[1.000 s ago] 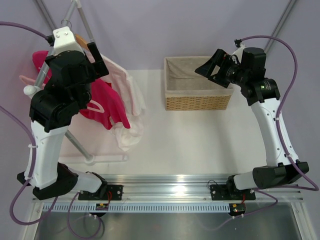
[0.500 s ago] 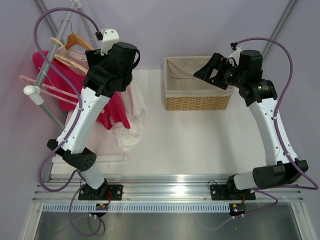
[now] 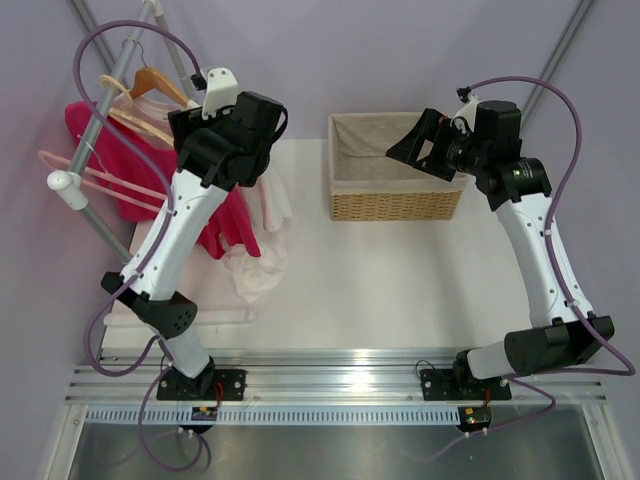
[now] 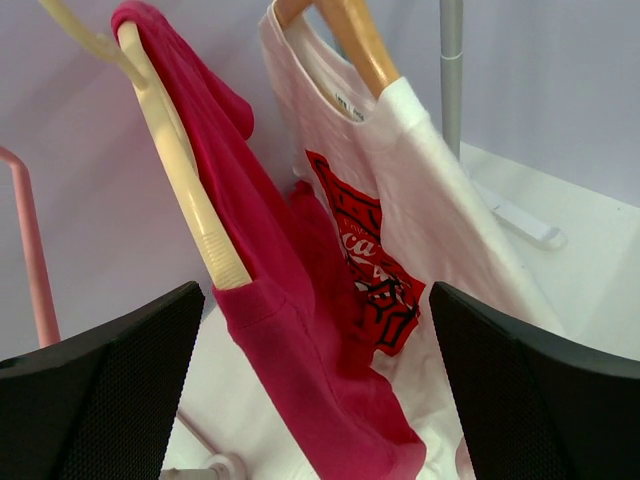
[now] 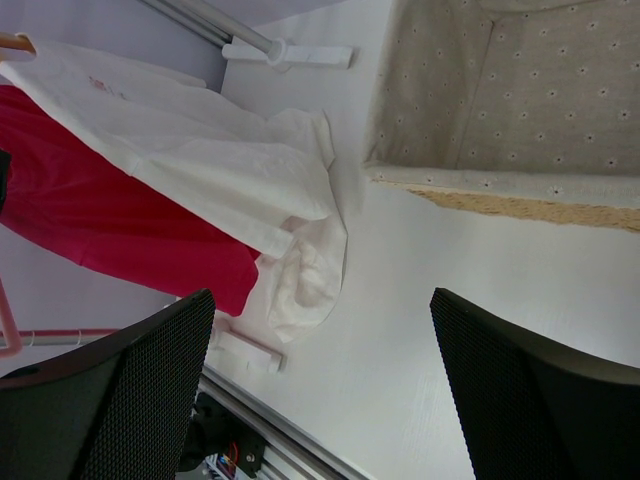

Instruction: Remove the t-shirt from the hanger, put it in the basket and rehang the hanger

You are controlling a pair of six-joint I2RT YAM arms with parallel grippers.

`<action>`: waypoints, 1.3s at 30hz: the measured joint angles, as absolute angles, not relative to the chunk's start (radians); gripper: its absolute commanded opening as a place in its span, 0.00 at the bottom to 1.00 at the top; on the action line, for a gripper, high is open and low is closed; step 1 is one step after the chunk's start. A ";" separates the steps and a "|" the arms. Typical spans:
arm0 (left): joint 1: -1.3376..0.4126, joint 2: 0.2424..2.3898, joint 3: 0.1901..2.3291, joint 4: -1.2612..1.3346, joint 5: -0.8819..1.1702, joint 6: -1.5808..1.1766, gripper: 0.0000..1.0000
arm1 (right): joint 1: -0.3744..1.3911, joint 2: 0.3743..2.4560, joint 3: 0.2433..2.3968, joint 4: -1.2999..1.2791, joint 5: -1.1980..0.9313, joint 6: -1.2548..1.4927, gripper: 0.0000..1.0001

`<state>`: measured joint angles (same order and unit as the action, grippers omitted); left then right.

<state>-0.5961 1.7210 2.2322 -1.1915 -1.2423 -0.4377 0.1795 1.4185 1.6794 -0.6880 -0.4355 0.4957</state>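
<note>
On the rack, the t-shirt is hanging from the cream hanger, just beside a white shirt. The left gripper is facing it, jaws spread wide and empty. The right gripper is hovering near the basket, likewise released. The left one should be pinching only red cloth below the hanger's arm, then sliding it off the tip without snagging the white shirt.
</note>
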 measured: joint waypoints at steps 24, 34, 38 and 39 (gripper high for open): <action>-0.382 1.654 2.104 -1.330 -1.173 -0.651 0.97 | 0.183 1.508 1.816 -0.853 -0.427 0.456 0.98; -0.385 1.660 2.088 -1.205 -1.094 -0.608 0.83 | 0.183 1.508 1.851 -0.890 -0.405 0.429 0.98; -0.385 1.679 2.095 -1.191 -1.085 -0.595 0.52 | 0.183 1.508 1.843 -0.903 -0.400 0.415 0.98; -0.385 1.684 2.097 -1.190 -1.083 -0.593 0.47 | 0.183 1.508 1.843 -0.907 -0.399 0.413 0.98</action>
